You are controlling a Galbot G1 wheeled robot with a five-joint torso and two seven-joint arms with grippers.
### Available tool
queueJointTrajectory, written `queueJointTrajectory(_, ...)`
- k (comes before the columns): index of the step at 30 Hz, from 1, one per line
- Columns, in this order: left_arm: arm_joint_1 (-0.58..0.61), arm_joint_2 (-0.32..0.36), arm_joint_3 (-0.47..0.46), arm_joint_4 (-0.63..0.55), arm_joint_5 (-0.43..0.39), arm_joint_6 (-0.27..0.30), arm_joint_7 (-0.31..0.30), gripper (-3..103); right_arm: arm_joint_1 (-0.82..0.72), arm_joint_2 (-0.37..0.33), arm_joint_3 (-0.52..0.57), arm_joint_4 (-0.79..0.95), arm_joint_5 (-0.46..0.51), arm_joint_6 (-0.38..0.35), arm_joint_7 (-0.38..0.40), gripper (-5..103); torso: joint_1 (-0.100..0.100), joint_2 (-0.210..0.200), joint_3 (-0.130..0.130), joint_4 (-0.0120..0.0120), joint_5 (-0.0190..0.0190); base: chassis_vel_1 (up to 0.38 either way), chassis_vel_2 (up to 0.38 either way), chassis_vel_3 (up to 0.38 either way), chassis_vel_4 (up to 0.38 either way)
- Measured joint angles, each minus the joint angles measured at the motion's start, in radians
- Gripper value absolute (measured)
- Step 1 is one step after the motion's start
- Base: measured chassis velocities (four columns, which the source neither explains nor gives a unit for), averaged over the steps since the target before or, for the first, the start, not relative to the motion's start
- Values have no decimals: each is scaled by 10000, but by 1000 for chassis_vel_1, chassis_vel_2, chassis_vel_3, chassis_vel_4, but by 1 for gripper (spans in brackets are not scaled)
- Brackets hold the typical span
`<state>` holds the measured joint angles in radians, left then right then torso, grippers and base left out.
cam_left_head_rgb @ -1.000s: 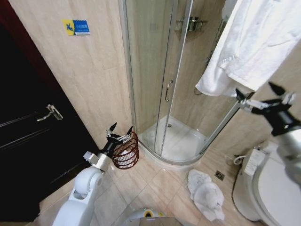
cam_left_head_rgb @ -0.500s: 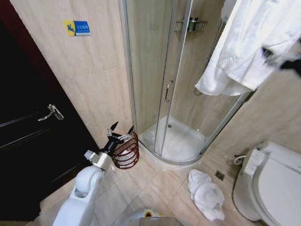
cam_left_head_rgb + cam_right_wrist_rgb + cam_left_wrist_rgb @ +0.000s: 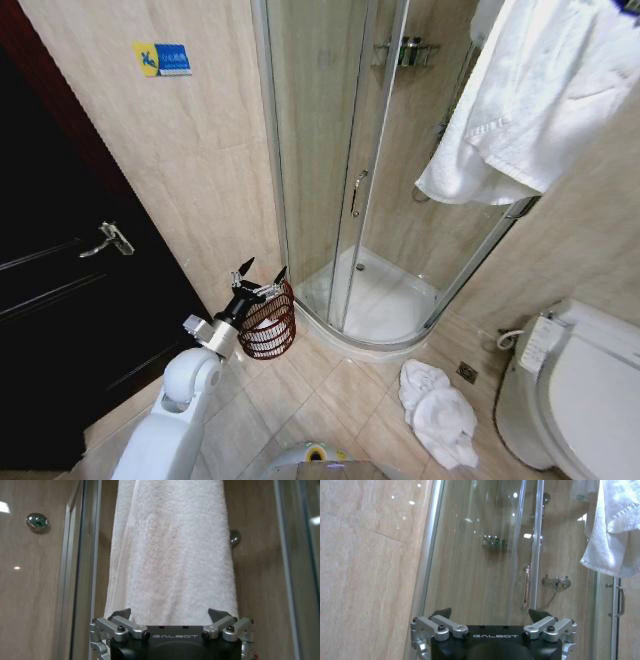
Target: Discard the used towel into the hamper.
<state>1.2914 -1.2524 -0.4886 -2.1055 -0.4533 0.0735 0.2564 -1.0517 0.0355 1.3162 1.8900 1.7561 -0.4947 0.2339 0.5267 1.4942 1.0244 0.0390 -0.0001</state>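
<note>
A white towel (image 3: pixel 530 100) hangs high at the right, draped over the top of the shower enclosure. In the right wrist view it (image 3: pixel 172 555) hangs straight ahead of my right gripper (image 3: pixel 170 613), which is open with nothing between its fingers. A second white towel (image 3: pixel 440 412) lies crumpled on the floor tiles by the toilet. The hamper (image 3: pixel 268 325), a dark reddish-brown open-weave basket, stands on the floor against the wall beside the shower. My left gripper (image 3: pixel 258 278) is held open just above the hamper's near rim and faces the shower glass (image 3: pixel 491 613).
The curved glass shower enclosure (image 3: pixel 340 200) with its white tray fills the middle. A white toilet (image 3: pixel 585 395) stands at the lower right. At the left is a dark door (image 3: pixel 60 320) with a metal handle (image 3: pixel 108 240). Open floor tiles lie between hamper and toilet.
My right arm has risen from the right side of the head view up and out past its top edge, toward the hanging towel. The left arm has hardly moved.
</note>
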Motion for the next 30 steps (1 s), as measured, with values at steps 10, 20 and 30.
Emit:
queueJointTrajectory(10,124,-132,-166,-83,-18,-191,3,100,-1192,-1686,278,-1938,1181,-142,-852,100,0,-1,0,3,0,0,0,0,0)
queueJointTrajectory(20,154,-252,-292,-28,-80,-460,-13,100,-1455,-1985,135,-2267,1426,-225,-1510,98,-1,-1,0,1,1,0,0,0,0)
queueJointTrajectory(30,240,-271,-443,-80,-201,-609,-33,100,-1436,-1607,40,-2257,1491,-238,-1841,61,-1,-1,-1,1,3,0,0,0,0)
